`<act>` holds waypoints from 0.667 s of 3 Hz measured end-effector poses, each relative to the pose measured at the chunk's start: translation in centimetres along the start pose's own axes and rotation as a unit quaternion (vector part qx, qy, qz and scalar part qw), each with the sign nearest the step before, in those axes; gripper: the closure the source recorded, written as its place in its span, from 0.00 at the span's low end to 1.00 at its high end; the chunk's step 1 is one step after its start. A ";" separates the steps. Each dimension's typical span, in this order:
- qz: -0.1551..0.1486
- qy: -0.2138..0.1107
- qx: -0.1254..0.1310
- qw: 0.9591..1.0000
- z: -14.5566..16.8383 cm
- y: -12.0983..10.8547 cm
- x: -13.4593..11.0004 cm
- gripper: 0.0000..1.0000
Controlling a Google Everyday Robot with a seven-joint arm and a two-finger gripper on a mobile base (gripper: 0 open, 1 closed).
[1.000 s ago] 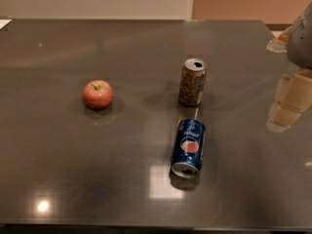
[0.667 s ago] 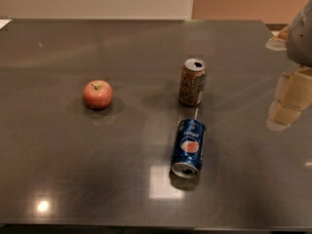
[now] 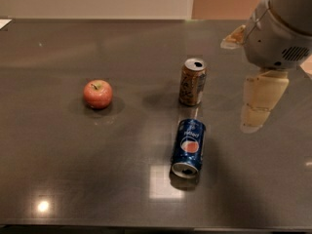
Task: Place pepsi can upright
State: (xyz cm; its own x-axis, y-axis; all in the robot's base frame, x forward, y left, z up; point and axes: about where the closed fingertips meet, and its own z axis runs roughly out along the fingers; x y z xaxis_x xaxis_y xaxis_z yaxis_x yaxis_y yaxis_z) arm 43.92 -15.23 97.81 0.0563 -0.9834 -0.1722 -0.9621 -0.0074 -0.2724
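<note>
**Booth:** Where's the blue can (image 3: 188, 148) right now?

**Me:** Flat on its side on the table (image 3: 58, 179), near the front edge, a little right of the middle. Its silver top points at the front edge and its base points back toward the brown can (image 3: 192, 82), which stands upright just behind it. There's a small gap between the 2.

**Booth:** And your gripper (image 3: 261, 106)?

**Me:** Up in the air over the right side of the table, well apart from both cans. I see nothing in it, and it is wide open.

**Booth:** So which way do you go?

**Me:** The blue can lies to the left of my gripper in this view, lower, and a bit nearer the front. Its long axis runs front to back with a slight slant, so I'd judge I should come in across it and take it by the round sides.

**Booth:** Anything in the way?

**Me:** Only 1 thing is close, the brown can at the far end. The apple (image 3: 97, 94) sits far off to the left.
</note>
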 end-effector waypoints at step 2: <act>-0.195 -0.051 -0.017 0.979 1.9 2.3 -5.6 0.00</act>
State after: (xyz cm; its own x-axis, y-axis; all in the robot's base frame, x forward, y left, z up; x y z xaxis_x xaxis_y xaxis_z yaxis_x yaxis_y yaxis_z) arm 41.90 -9.40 96.36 0.4458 -0.8816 -0.1548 -0.8705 -0.3868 -0.3042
